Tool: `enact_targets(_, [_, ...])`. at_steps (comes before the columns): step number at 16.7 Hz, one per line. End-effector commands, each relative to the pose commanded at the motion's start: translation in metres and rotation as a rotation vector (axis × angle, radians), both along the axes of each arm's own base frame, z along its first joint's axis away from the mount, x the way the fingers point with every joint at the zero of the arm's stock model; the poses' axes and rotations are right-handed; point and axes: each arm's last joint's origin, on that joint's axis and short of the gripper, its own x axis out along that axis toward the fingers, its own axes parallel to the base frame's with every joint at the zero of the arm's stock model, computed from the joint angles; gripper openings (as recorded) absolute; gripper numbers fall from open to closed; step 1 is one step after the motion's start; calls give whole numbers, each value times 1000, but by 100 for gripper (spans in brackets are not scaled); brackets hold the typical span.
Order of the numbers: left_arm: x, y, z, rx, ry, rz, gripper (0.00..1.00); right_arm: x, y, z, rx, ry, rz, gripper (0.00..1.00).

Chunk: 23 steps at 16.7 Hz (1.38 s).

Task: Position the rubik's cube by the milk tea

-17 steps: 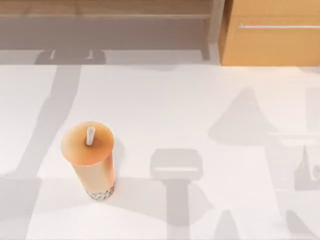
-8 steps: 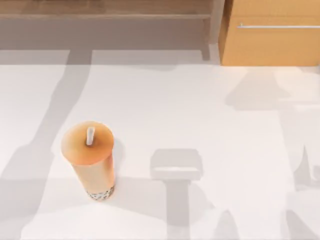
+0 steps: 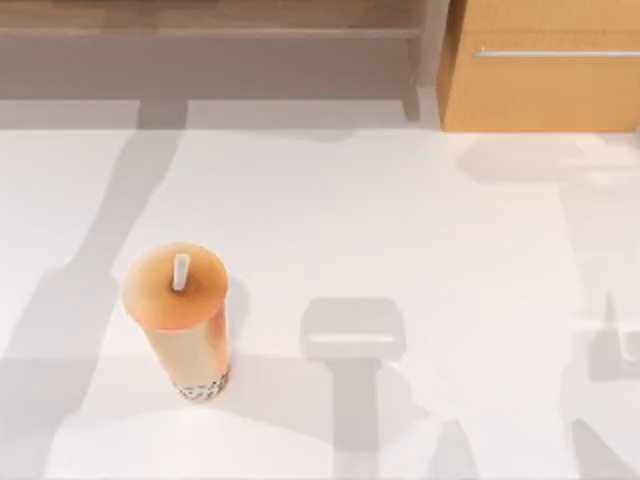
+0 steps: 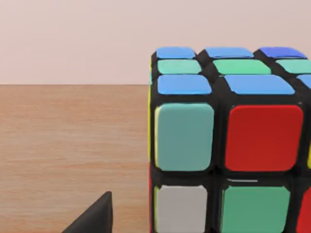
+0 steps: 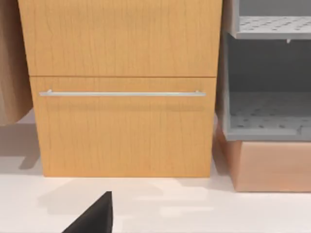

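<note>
Close up in the left wrist view, the small black-edged rubik's cube (image 4: 228,141) with blue, green, red and pale stickers sits right in front of the left gripper (image 4: 95,218), of which one dark fingertip shows beside the cube's lower corner; whether the fingers hold the cube cannot be told. Behind it lies a brown wooden surface (image 4: 73,145). Seen from above, the tall tan milk tea (image 3: 182,318), with orange lid and white straw, stands upright on the white table (image 3: 400,230), toward its left. Risk, as a judgement: a low or fast approach could knock the slender cup over, or an insecure hold could drop the cube. The right gripper (image 5: 95,218) faces an orange wooden drawer cabinet (image 5: 121,87) beside a grey shelf (image 5: 267,73).
</note>
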Motion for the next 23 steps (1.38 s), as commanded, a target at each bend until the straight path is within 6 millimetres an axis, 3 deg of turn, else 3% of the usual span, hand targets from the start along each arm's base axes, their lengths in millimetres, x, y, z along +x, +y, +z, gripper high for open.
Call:
enact_targets(4, [25, 0, -1, 0, 0, 0, 100, 0, 0, 0, 0, 0, 0, 100])
enact_targets(8, [27, 0, -2, 0, 0, 0, 100, 0, 0, 0, 0, 0, 0, 100])
enact_targets(21, [27, 0, -2, 0, 0, 0, 2, 0, 0, 0, 0, 0, 0, 100])
enact_targets(23, [27, 0, -2, 0, 0, 0, 0, 0, 0, 0, 0, 0, 0, 100])
